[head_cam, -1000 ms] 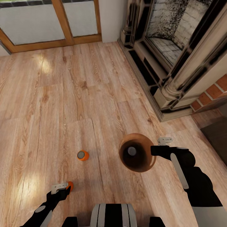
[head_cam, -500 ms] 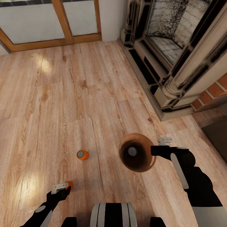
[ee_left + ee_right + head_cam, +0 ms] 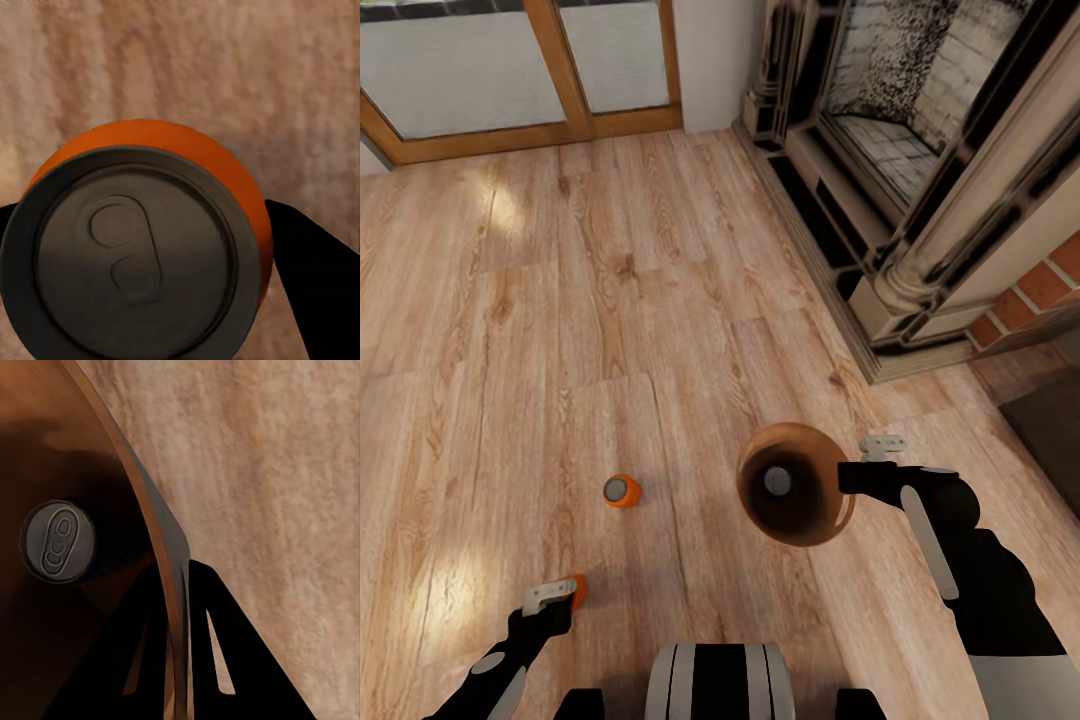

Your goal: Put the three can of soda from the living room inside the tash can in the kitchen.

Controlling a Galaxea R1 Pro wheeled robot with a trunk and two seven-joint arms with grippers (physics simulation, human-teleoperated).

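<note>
Head view: the right gripper pinches the bin by its rim, one can inside; a second can stands on the wood floor, well clear of the fireplace.

Left wrist view: the left gripper is closed on a third can (a slip would send it rolling).

Right wrist view: thin rim grip; the bin could tilt.
</note>
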